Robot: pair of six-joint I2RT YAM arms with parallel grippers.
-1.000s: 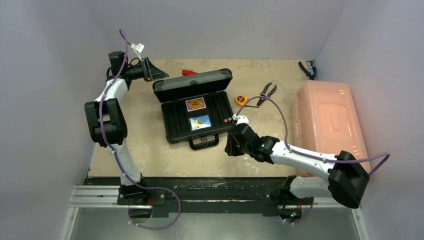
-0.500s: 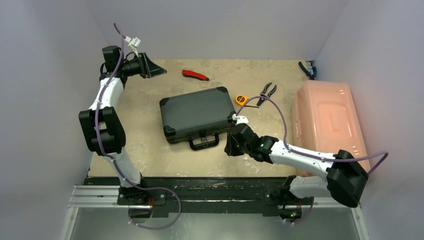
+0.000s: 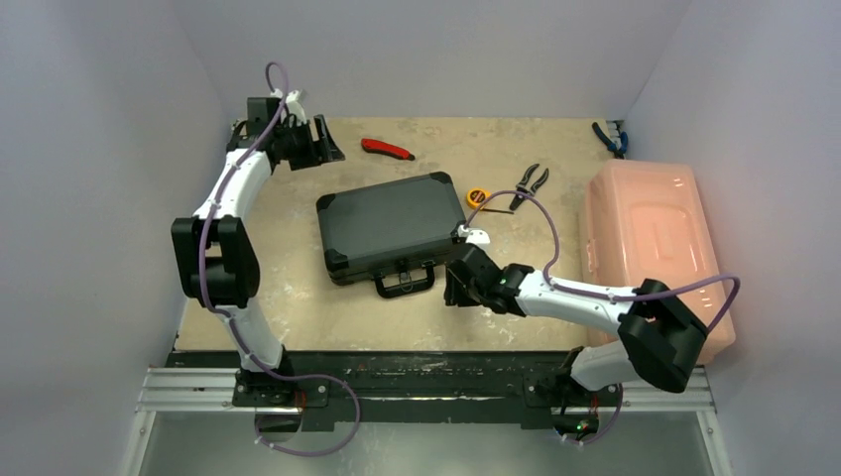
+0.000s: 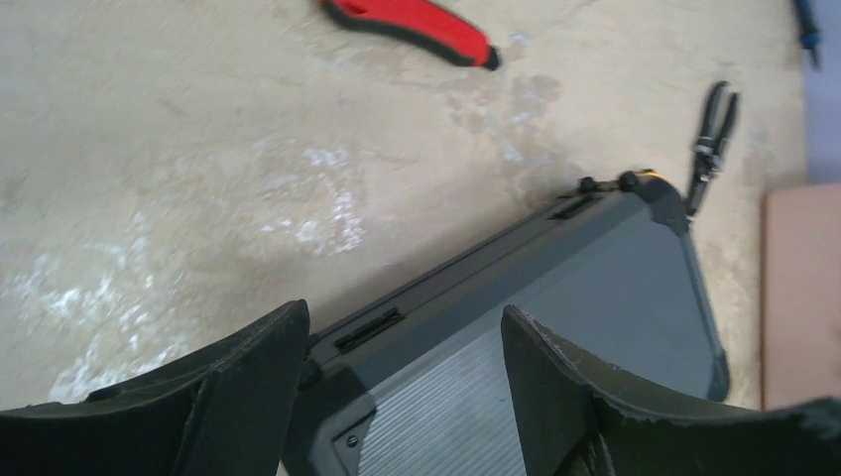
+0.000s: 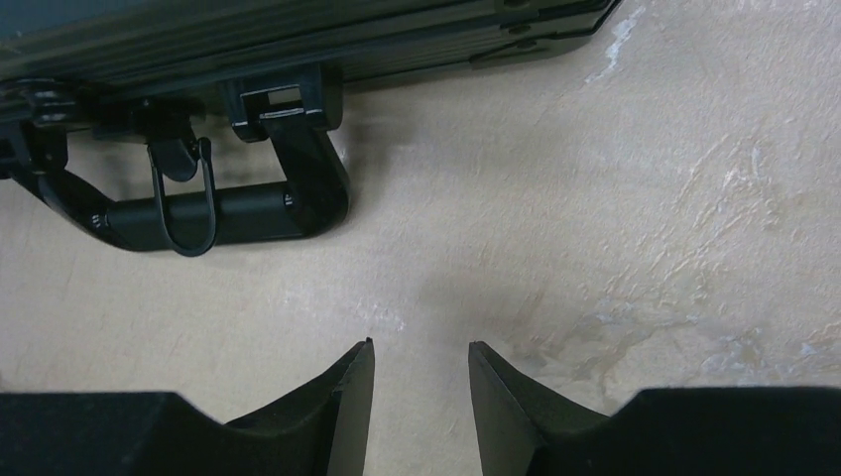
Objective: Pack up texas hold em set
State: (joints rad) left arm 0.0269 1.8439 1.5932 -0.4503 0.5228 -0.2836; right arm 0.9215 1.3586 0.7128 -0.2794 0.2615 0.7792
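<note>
The black briefcase (image 3: pixel 392 226) lies shut in the middle of the table, its handle (image 3: pixel 404 283) toward me. The card decks, discs and dice are hidden. My left gripper (image 3: pixel 324 140) is open and empty, above the table behind the case's far left corner; its wrist view shows the ribbed lid (image 4: pixel 555 327) between the spread fingers (image 4: pixel 405 322). My right gripper (image 3: pixel 458 288) is open and empty, low over bare table just right of the handle. In the right wrist view, the handle (image 5: pixel 213 213) and the case's front edge (image 5: pixel 298 40) lie ahead and left of the gripper (image 5: pixel 420 347).
A red utility knife (image 3: pixel 387 149) lies behind the case. A yellow tape measure (image 3: pixel 478 197) and black pliers (image 3: pixel 529 184) lie at its right rear. Blue pliers (image 3: pixel 610 139) lie at the far right corner. A large pink bin (image 3: pixel 650 238) stands on the right.
The briefcase lid was open, showing card decks, and is now shut. My left gripper left the lid, swung back left, then came right. My right arm shifted slightly.
</note>
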